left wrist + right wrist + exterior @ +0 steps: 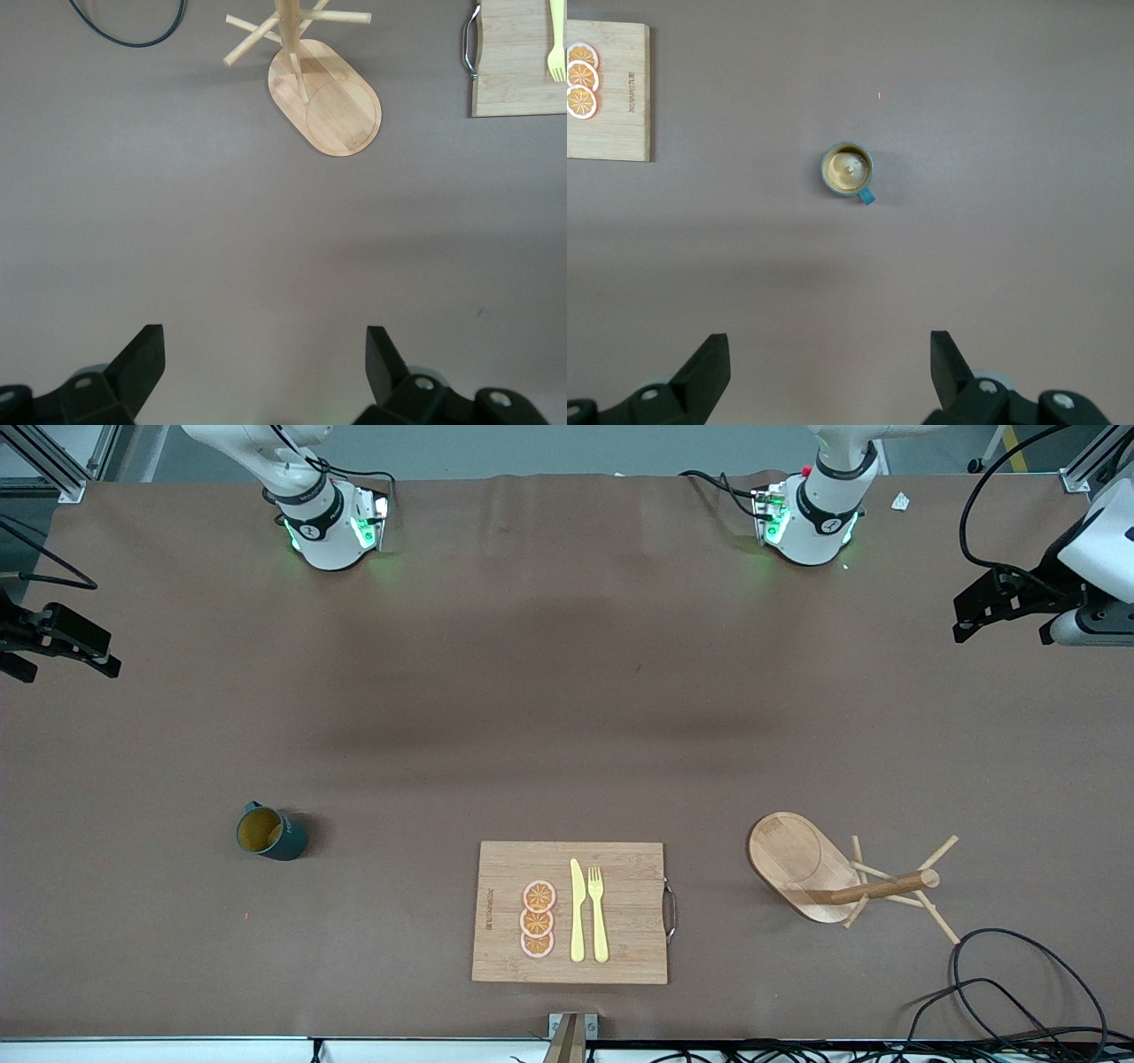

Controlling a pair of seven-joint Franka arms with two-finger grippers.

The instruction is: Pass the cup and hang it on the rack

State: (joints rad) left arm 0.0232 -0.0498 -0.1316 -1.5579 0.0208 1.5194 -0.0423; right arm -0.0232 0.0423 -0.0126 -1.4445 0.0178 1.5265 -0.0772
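While both pincers, left (261, 372) and right (828, 376), hang spread wide, the cup (270, 833) stands upright, holding nothing.

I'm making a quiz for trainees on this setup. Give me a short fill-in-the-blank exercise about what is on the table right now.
1. The cup stands toward the ____ arm's end of the table.
2. On the cutting board lie a knife, a fork and ____ orange slices.
3. The rack has nothing hanging on its ____.
4. The left gripper and the right gripper both have their jaws ____.

Missing words: right; three; pegs; open
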